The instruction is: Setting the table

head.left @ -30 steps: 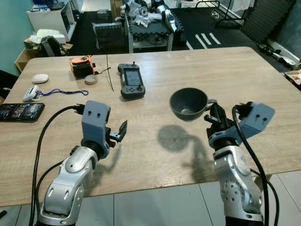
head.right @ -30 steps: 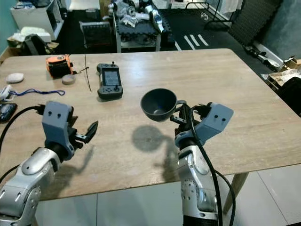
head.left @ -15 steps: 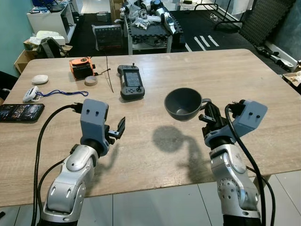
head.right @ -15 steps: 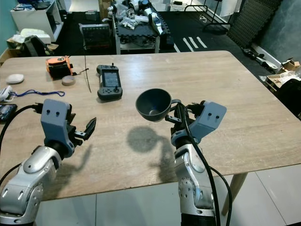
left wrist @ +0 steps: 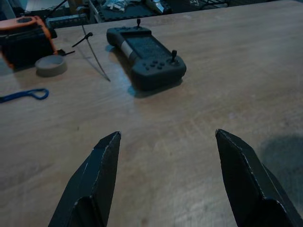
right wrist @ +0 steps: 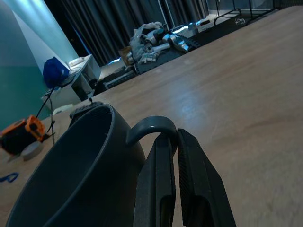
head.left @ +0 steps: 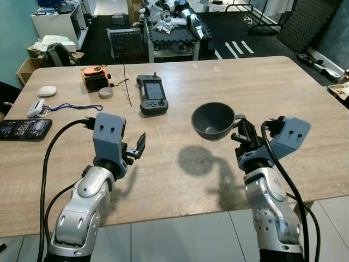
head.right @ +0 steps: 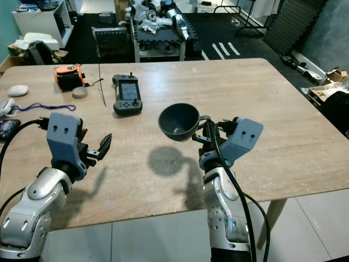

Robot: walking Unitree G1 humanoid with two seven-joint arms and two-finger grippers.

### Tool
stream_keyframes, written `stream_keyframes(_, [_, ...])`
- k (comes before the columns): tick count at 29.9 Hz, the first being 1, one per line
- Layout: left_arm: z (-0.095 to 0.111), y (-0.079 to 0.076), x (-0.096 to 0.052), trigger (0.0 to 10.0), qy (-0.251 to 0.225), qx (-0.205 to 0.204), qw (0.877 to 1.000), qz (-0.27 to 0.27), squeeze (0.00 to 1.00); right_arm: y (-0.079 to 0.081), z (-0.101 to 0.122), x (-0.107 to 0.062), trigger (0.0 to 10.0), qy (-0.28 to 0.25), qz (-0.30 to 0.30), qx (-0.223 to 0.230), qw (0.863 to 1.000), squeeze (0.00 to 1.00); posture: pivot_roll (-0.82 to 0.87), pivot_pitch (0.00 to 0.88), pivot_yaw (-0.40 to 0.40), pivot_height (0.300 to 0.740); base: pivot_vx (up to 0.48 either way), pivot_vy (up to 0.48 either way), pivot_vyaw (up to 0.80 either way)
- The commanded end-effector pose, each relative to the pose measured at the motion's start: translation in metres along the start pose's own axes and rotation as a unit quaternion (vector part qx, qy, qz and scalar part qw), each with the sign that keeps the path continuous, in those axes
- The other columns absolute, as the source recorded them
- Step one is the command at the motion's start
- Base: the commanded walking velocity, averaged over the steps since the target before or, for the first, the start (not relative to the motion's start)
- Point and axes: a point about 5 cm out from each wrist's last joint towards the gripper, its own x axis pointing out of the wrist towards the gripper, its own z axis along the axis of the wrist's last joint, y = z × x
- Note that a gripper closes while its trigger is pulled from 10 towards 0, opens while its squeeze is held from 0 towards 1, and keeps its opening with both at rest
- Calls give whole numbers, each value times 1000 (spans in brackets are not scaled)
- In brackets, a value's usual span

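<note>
A dark grey cup hangs in the air above the middle of the wooden table, casting a shadow below it. My right gripper is shut on the cup's handle, with both fingers pinched together on the loop. My left gripper stands open over the table's near left part, with nothing between its fingers. It is well left of the cup.
A black handheld controller lies at the table's middle back. An orange-and-black device, a small grey disc, a blue cord, white items and a phone sit at the left. A loaded cart stands beyond the table.
The cup and my right gripper shifted slightly left between one second ago and half a second ago, then held. The left gripper barely moved.
</note>
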Motion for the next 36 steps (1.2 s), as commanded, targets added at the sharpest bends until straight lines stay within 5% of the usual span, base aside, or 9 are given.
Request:
stream_keyframes(1, [-6, 0, -2, 10000, 10, -2, 1000, 3, 0, -3, -4, -3, 10000, 6, -4, -4, 1000, 0, 90, 133, 60, 740, -292, 0, 0])
stream_keyframes(36, [-5, 0, 0, 10000, 7, -1, 1000, -1, 0, -3, -6, -4, 10000, 9, -9, -5, 1000, 0, 87, 140, 67, 740, -262, 0, 0])
